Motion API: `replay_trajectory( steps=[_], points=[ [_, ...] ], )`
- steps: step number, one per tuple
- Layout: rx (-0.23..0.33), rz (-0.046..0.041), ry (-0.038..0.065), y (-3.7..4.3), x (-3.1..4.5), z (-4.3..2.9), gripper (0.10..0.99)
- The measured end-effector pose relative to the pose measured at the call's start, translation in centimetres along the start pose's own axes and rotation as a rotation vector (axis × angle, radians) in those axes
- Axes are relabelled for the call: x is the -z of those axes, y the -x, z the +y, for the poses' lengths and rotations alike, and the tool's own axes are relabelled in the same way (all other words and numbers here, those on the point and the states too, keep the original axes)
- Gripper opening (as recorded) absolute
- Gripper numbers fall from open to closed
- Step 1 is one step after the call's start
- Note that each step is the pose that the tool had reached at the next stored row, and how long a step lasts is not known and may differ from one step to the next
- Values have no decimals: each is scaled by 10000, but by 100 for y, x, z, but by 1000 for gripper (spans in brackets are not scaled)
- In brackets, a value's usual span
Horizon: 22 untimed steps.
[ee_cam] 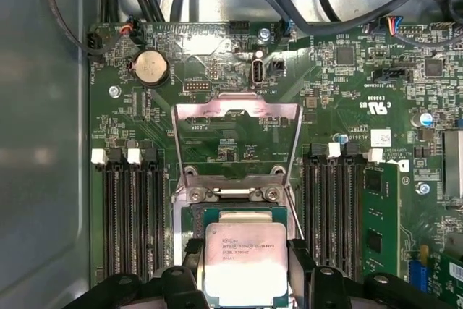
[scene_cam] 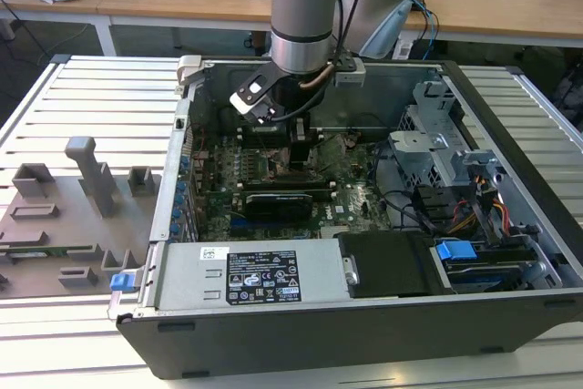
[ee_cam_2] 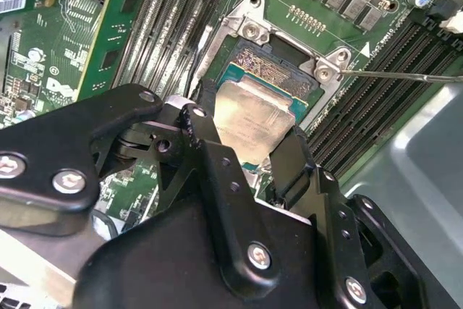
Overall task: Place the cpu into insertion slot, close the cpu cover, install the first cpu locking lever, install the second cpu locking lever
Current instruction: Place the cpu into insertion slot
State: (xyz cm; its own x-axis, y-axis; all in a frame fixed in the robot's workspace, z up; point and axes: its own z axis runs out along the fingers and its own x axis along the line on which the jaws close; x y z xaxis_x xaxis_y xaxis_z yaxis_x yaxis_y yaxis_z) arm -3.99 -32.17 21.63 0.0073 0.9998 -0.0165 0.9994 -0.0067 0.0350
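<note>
The hand (ee_cam_2: 246, 151) pinches the cpu (ee_cam_2: 252, 122) by two opposite edges, metal top up, holding it level over the insertion slot (ee_cam_2: 271, 63). This is likely so that it can meet the coppery pin field squarely, and part of that field shows bare beyond the chip. The cpu cover (ee_cam: 217, 110) stands swung open past the slot, leaving it clear, and several lines of small print mark the chip's top in the first wrist view.
</note>
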Motion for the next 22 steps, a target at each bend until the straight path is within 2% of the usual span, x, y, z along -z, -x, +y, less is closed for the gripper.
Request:
replay_trajectory(
  steps=[6,12,22],
  points=[
    [0,-1,0,-26,-45,-5,541],
    [48,1,1,-26,-100,-46,541],
    [59,0,0,-27,-163,-51,541]
  ],
)
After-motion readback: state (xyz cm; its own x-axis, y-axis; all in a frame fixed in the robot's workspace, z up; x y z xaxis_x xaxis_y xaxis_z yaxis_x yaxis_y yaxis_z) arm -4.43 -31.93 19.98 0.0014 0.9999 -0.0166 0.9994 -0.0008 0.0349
